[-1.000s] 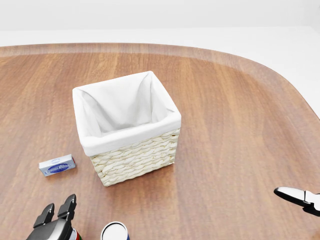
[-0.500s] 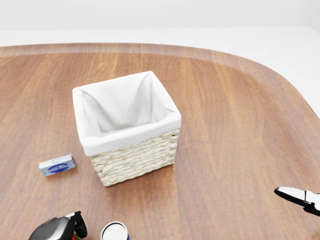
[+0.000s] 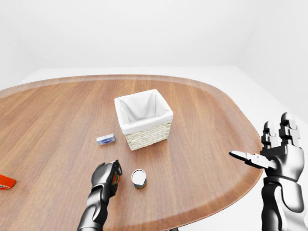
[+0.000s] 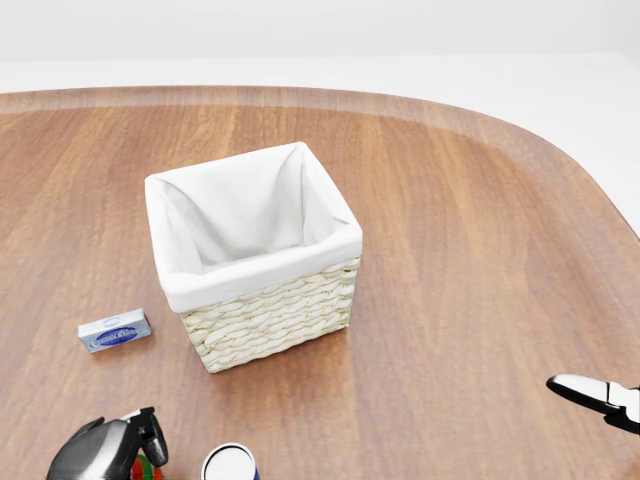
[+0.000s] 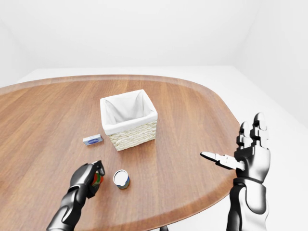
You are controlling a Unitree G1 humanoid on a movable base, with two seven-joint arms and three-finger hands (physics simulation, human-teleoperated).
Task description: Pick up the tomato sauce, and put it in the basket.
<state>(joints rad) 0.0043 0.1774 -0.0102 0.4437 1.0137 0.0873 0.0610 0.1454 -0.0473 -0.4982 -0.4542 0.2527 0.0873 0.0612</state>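
Change since a second ago: fingers of the left hand that stood upright and spread at the bottom left of the head view have curled down over the tomato sauce; basket, small box, can and right hand sit where they were, and the camera has not shifted.

Left hand: low on the left of both eye views, dark fingers wrapped round the tomato sauce, clamped on it from above and from the side.

Tomato sauce: mostly hidden inside that grip; only a sliver of red and green label peeks out on the hand's right side. Whether it stands on the table or is lifted off it, I cannot tell.

Can: white-topped, upright on the table just beside the left hand, on its right in the eye views, apart from the fingers.

Basket: woven, pale, with a white cloth liner, standing upright near the table's middle, well above the left hand in every view; nothing shows inside the liner.

Small box: blue and white, lying flat near the basket's lower left corner, between basket and hand but touching neither.

Right hand: held off the table's right edge, palm turned inward, fingers spread apart and straight, holding nothing.

Red object: partly cut off at the left edge of the left-eye view, lying on the table well apart from the hand.
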